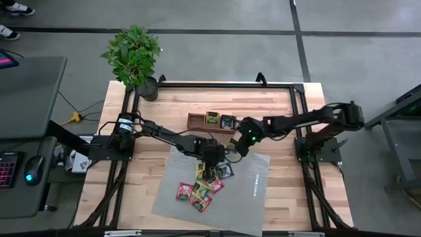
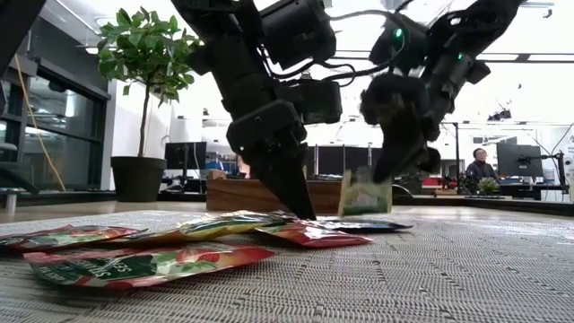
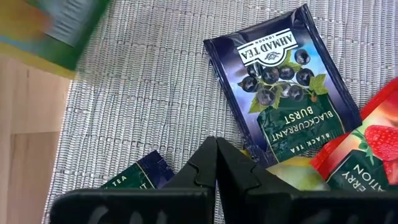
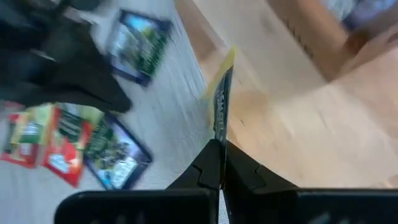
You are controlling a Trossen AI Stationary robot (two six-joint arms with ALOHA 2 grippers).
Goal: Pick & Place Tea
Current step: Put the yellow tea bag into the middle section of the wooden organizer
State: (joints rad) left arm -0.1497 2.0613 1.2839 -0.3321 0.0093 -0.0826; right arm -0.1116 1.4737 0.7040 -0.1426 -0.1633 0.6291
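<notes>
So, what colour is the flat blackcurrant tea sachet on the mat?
Dark navy blue blackcurrant tea sachet, with berries and green leaves; clearest in the left wrist view.

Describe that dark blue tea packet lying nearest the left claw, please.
The blackcurrant tea sachet is a flat, glossy dark blue wrapper printed with berries, leaves and a white brand label. It lies face up on the grey woven mat, just ahead of the shut left gripper. A red strawberry sachet lies at its edge.

Blurred sachet (image 4: 221, 93), perhaps yellow-edged
</notes>
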